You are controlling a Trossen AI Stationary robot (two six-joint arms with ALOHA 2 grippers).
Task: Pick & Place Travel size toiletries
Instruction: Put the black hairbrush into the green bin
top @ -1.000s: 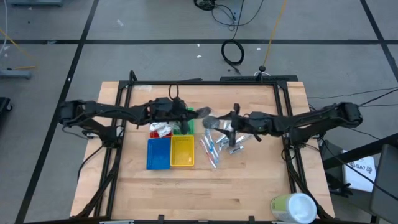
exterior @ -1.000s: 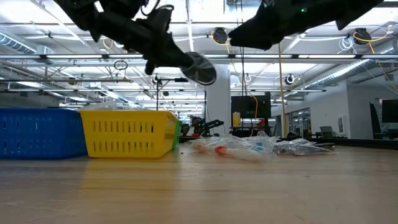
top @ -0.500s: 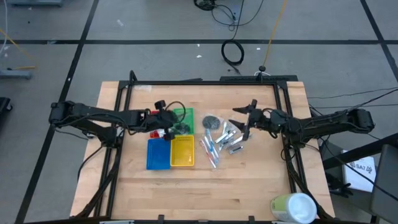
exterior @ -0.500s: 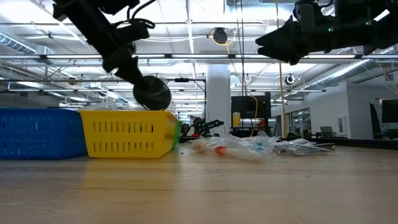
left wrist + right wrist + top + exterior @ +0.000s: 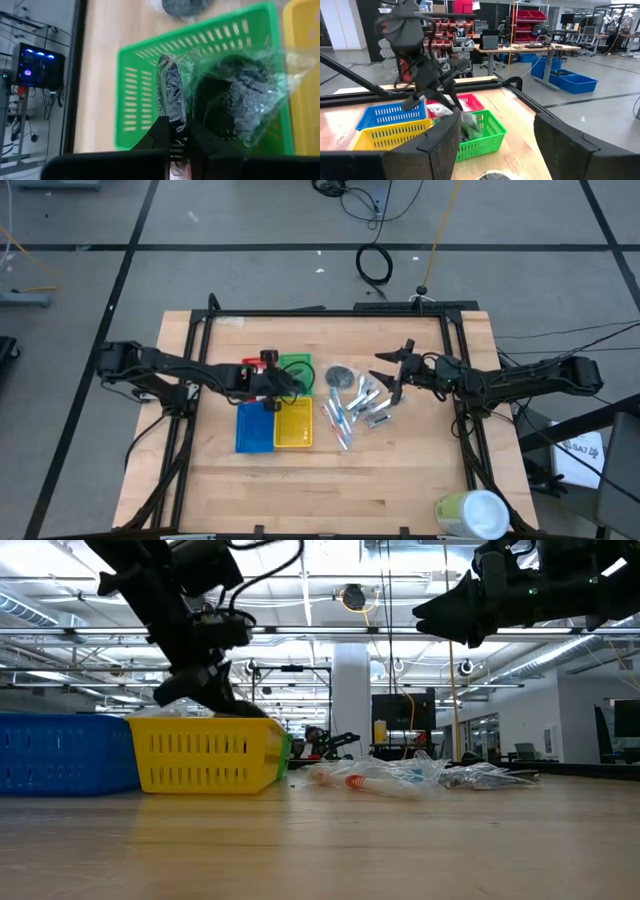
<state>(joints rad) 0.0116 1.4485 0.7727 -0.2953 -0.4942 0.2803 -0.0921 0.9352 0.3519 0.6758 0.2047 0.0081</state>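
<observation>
In the left wrist view the left claw (image 5: 175,142) sits at the bottom centre, its fingers pressed together on the clear wrapper of a dark grey disc (image 5: 171,97) standing on edge over the green tray (image 5: 145,75). A second wrapped disc (image 5: 235,100) lies inside that tray, to the right. In the high view the yellow tray (image 5: 293,423) and blue tray (image 5: 255,427) sit at lower centre-left of the surface (image 5: 400,480), with the red tray (image 5: 252,370) and the green one behind them. Right of centre lies the loose pile of toiletries (image 5: 352,405): slim tubes, packets and another disc. The right claw (image 5: 398,373) hangs just right of the pile, fingers spread, holding nothing.
</observation>
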